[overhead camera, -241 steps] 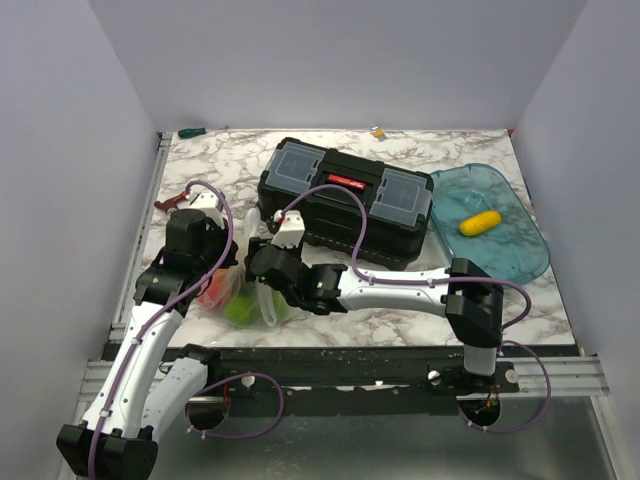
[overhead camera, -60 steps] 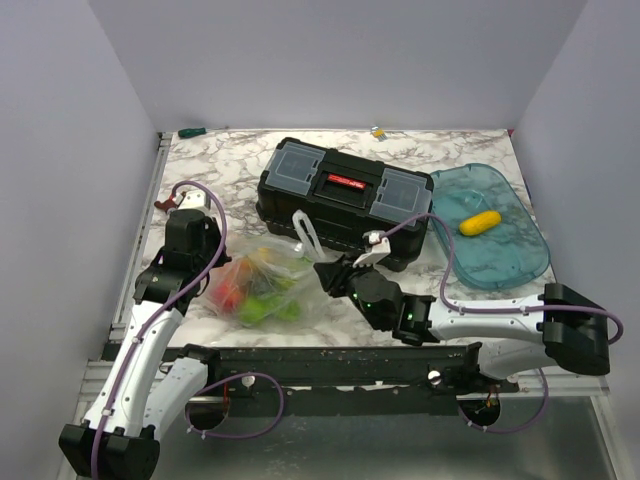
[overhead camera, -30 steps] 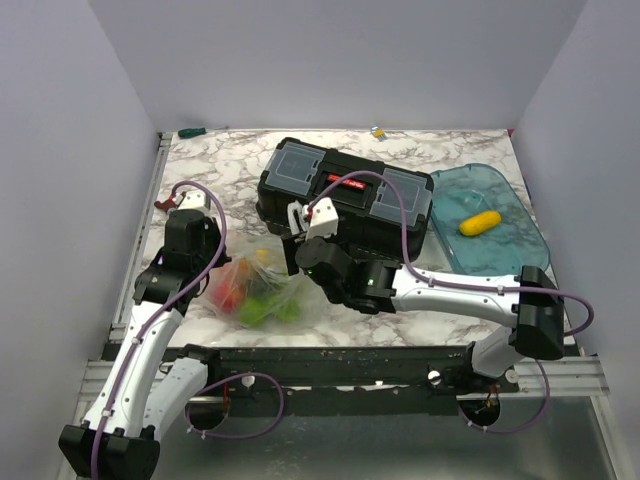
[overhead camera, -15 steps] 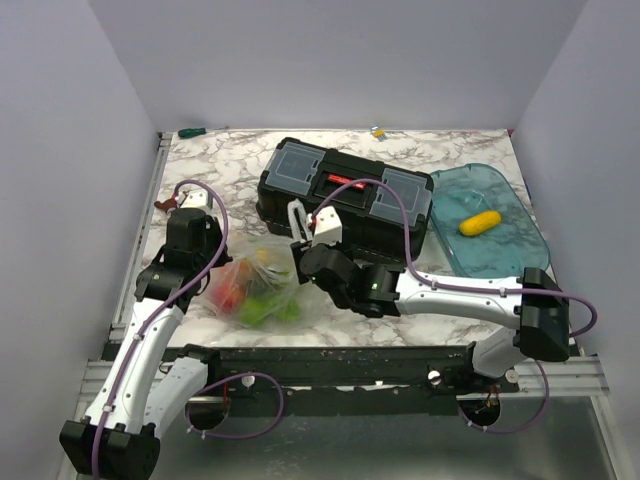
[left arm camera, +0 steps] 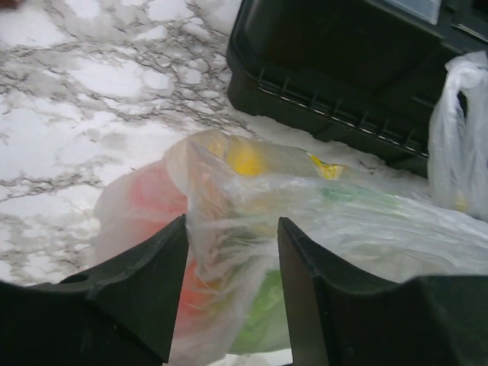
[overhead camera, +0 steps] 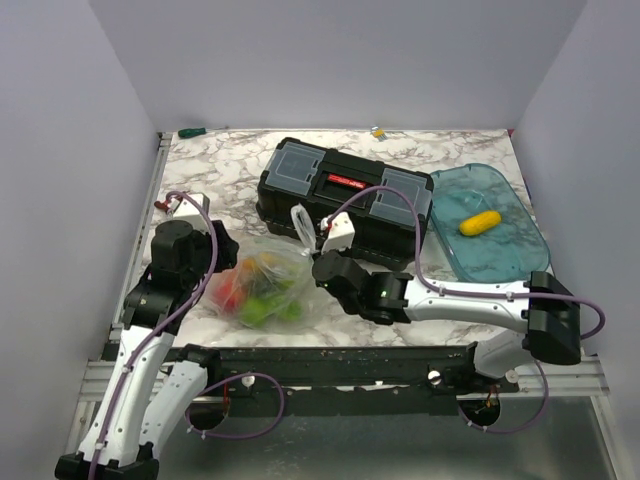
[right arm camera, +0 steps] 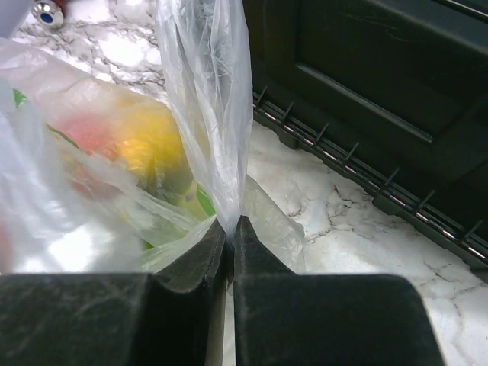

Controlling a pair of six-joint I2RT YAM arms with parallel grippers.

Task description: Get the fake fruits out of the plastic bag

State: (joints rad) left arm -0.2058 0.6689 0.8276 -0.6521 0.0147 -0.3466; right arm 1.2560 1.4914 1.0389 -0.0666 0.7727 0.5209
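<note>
Compared with half a second back, the grips have been swapped. The left claw (left arm camera: pixel 231 229) has been let go, so its black fingers (left arm camera: pixel 145 297) are now spread, with the clear, crinkly plastic film bag (overhead camera: pixel 262 282) bulging in the gap and just ahead of them. That arm has also been pulled back a touch toward the near edge. The right claw (right arm camera: pixel 229 226) has been clamped tight instead. A twisted strip of the bag's film is pinched between its tips and stands straight up above them.

Room-wise, the front wall of the black ribbed plastic toolbox (overhead camera: pixel 345 200) is found close ahead and to the right of the right claw, with only a narrow strip of white-and-grey marbled bench (overhead camera: pixel 215 170) left in between. The bag's bulk is crowded up against that claw's left side. Ahead-left of the left claw, open marble is seen, and the toolbox edge is ahead-right, past the bag.

The small glossy fake fruits (overhead camera: pixel 250 295) are all packed inside the bag. Red-peach, yellow and light green blobs are blurred by thin film that goes milky where it's doubled. Far right of the right claw, a yellow oblong plastic fruit (overhead camera: pixel 480 222) is lying in a rigid translucent blue tray (overhead camera: pixel 505 262), well apart from the bag.
</note>
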